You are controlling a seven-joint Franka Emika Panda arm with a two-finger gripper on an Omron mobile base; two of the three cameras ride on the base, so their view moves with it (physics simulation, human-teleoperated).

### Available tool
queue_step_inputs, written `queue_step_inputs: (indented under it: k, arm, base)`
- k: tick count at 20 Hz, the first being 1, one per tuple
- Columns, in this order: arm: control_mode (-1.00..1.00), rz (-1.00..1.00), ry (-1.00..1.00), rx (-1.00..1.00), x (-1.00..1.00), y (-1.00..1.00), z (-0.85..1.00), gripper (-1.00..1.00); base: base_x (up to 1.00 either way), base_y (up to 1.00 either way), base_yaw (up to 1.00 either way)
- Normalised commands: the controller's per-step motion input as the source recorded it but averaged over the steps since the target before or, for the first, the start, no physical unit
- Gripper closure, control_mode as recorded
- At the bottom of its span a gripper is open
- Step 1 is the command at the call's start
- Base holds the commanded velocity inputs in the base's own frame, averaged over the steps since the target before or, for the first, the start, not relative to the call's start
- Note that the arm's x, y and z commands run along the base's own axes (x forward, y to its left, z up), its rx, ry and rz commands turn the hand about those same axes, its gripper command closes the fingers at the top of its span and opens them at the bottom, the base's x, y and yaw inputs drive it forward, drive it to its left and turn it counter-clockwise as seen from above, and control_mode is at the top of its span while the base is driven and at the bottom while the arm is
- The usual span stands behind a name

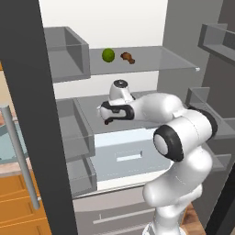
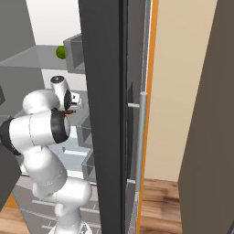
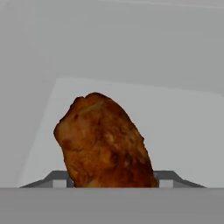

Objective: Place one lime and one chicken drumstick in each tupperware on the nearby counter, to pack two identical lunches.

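My gripper [image 1: 107,120] reaches into the open fridge over the middle shelf [image 1: 92,103]. In the hand view a reddish-brown chicken drumstick [image 3: 105,142] stands right between my gripper's [image 3: 112,181] two fingertips, which are shut on its sides. A bit of that drumstick [image 2: 68,111] shows at the gripper [image 2: 71,109] in the right base view. On the upper shelf lie a green lime [image 1: 108,55] and, just right of it, a second chicken drumstick [image 1: 128,57]. The lime [image 2: 60,51] shows again from the right. A pale blue-green tupperware [image 1: 5,144] peeks out on the counter [image 1: 7,169] at far left.
The dark fridge door [image 1: 36,114] with its grey bar handle [image 1: 20,156] stands open between fridge and counter. Grey door bins [image 1: 75,133] line the left side and a drawer [image 1: 126,156] sits below. In the right base view another dark door [image 2: 103,114] stands close beside the arm.
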Motion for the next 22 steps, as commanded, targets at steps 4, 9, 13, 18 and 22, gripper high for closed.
queue_step_inputs:
  k: [4,9,13,18,22]
  arm:
    - [-1.0,-0.14,-0.03,0.11,-1.0,0.09,0.41,1.0]
    - [-1.0,-0.2,0.0,0.14,-1.0,0.0,1.0,1.0]
    - [-1.0,-0.2,0.0,0.1,-1.0,0.01,0.89,1.0]
    - [-1.0,-0.18,-0.01,0.01,-1.0,0.04,0.58,1.0]
    - [1.0,-0.09,0.0,0.01,-0.5,0.08,0.19,1.0]
  base:
    - [0.0,0.0,0.0]
    - [0.0,0.0,0.0]
    - [0.0,0.0,0.0]
    - [0.0,0.0,0.0]
    - [-0.5,0.15,-0.09]
